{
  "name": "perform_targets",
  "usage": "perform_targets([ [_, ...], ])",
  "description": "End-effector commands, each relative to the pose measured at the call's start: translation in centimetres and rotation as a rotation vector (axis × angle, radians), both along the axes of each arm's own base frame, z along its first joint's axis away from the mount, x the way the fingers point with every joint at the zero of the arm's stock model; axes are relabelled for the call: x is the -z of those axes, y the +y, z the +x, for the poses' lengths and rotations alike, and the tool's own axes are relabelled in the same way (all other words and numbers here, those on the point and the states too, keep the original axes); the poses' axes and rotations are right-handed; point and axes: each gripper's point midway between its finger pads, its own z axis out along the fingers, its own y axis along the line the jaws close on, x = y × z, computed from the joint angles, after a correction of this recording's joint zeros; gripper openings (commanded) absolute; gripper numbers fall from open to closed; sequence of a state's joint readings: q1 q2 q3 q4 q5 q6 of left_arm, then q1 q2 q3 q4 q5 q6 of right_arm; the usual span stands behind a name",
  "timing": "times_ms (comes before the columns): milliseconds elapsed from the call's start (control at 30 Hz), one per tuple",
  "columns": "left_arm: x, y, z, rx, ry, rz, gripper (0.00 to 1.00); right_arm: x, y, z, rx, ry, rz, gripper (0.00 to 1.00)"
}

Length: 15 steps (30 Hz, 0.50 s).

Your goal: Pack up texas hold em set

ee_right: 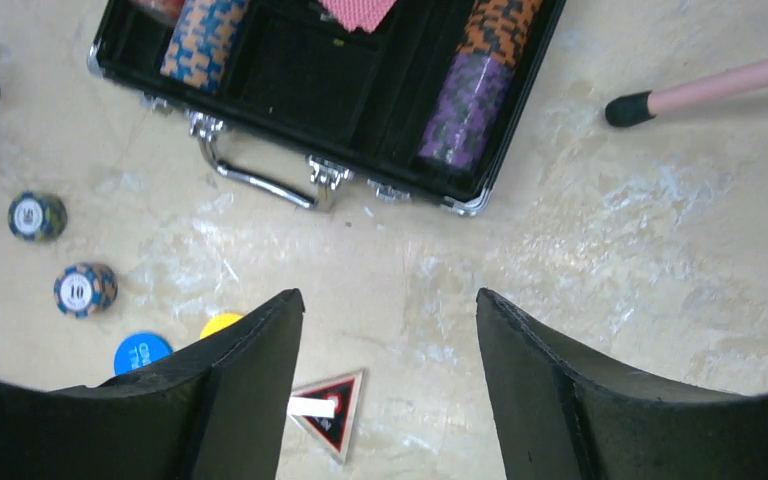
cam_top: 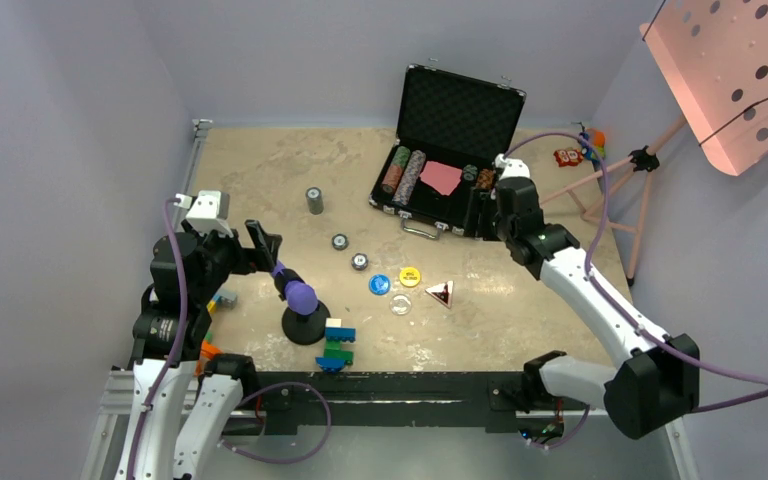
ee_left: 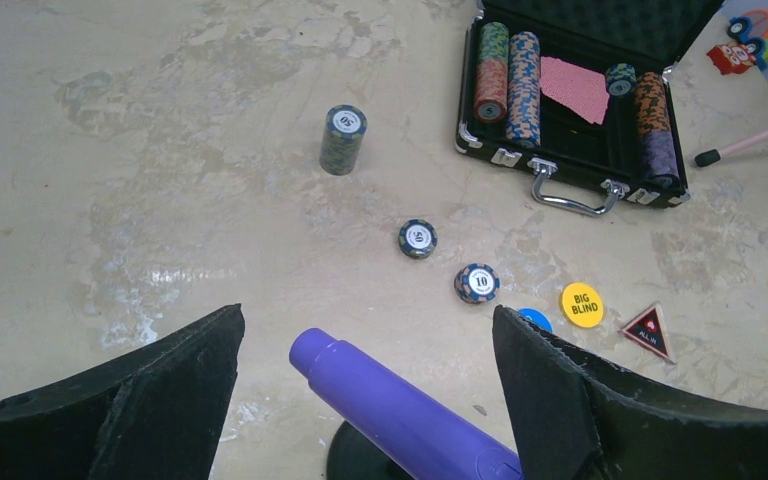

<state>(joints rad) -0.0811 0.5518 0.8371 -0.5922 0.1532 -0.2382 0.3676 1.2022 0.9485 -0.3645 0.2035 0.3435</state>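
— What did the arms look like from your end?

— I saw the left arm [cam_top: 175, 285] was black at the joints, with white links lower down. The right arm [cam_top: 590, 295] matched: white links, black joints.

— Cables?

— A purple cable [cam_top: 604, 200] ran along each. My wrist cameras showed broad, matte black fingers [ee_left: 150, 400] with rough edges. The left wrist carried a white block [cam_top: 208, 208].

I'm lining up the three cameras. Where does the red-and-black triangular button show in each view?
Top external: triangular button on the table, right of centre, just right of the yellow button.
Left wrist: triangular button at lower right, right of the yellow button.
Right wrist: triangular button at bottom centre, partly behind a finger of the right gripper.
Shared landmark: the case's silver handle, in all three views.
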Motion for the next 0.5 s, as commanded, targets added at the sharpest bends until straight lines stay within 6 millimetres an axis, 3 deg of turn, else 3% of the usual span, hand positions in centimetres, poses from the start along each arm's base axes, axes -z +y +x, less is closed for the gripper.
perform_targets([
  [0,-0.5,-0.7,0.1,0.049,-0.031,0.006,0.97,1.6,0.9,-3.3,-0.042,0.082,0.020,0.68],
  [167,-0.3,-0.8,0.2,0.048,-0.024,0.003,0.97,4.1,3.5,-6.0,-0.068,0.167,0.026,0.68],
  [467,-0.2,-0.7,0.2,0.041,-0.020,0.002,0.97,10.2,7.3,-10.1,-0.046,0.372,-0.026,0.70],
])
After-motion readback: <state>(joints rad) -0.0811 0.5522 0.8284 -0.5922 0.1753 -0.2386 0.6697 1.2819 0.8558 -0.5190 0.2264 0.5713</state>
